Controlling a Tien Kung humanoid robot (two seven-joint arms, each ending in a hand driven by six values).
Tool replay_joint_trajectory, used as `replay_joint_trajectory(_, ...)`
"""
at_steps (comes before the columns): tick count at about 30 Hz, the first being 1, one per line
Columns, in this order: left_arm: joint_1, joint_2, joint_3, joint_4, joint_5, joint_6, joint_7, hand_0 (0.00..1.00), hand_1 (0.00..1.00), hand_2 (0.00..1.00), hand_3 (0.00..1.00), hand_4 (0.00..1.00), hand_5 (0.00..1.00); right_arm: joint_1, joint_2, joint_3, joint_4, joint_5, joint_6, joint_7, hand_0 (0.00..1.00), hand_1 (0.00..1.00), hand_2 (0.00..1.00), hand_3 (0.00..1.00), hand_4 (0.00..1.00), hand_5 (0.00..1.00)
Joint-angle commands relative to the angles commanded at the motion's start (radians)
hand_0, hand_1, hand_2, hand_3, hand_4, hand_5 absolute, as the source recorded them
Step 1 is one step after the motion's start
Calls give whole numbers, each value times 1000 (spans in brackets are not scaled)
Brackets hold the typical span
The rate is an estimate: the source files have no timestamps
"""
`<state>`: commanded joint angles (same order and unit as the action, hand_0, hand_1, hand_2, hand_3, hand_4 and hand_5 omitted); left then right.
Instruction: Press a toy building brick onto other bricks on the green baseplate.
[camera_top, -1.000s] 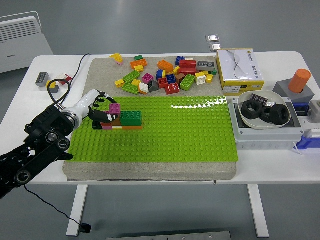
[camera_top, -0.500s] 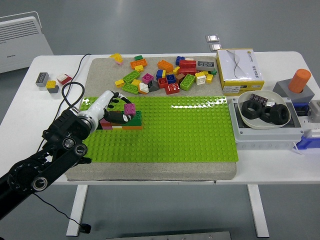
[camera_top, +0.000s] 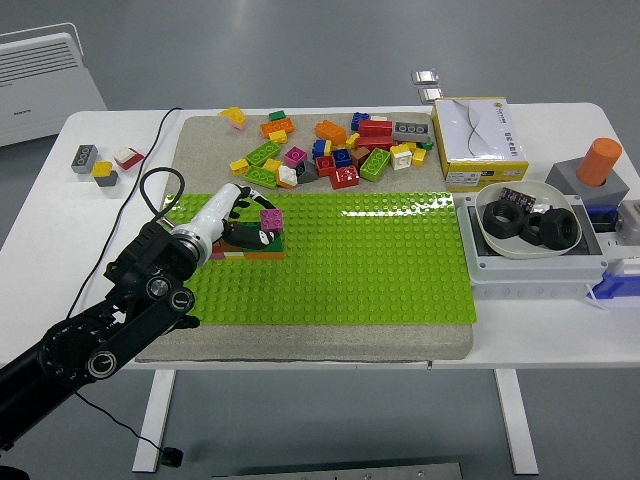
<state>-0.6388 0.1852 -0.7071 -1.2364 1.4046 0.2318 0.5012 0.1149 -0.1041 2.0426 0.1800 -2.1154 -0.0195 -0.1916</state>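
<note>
Head view shows the white table (camera_top: 60, 215) from above, its near edge at the bottom, with the left arm (camera_top: 95, 335) rising from the lower left corner over the front of the grey mat (camera_top: 300, 345). On that mat lies the green baseplate (camera_top: 380, 270), filling its nearer half. At the arm's end the left hand (camera_top: 235, 215) sits over the plate's far left corner, its white wrist leading to dark fingers (camera_top: 245, 232) that curl around the left side of a small brick stack (camera_top: 262, 243). A magenta brick (camera_top: 271, 218) sits at the top of that stack, just right of the fingers and apparently pinched by them, though the fingertips are too dark and small to be sure where they touch. Beneath it a green brick and a brown and red layer show, resting on the plate.

Right of the plate stands a grey box (camera_top: 535, 270) carrying a white bowl (camera_top: 500, 238) of black rings. Past it an orange cylinder (camera_top: 599, 161) stands on a grey block. Beyond the plate, on the mat's far half, a loose pile of bricks (camera_top: 330, 150) lies scattered in many colours, well apart from the hand. A white and yellow carton (camera_top: 478, 140) stands beside the pile on the right. On the table's far left three small bricks (camera_top: 102, 162) lie near a black cable (camera_top: 150, 150).
</note>
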Motion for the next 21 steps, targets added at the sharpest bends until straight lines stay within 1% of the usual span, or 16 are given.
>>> replay_joint_trajectory(7, -1, -3, 0, 12, -6, -4, -8, 864, 888, 890, 438, 684, 2, 0, 1, 0, 0, -3, 1, 1, 519, 682, 717, 697, 741, 794)
replay_joint_trajectory(21, 1, -2, -4, 19, -14, -28, -15, 866, 888, 889, 443, 681, 2, -4, 1, 1, 0, -7, 1, 3, 519, 682, 717, 697, 741, 794)
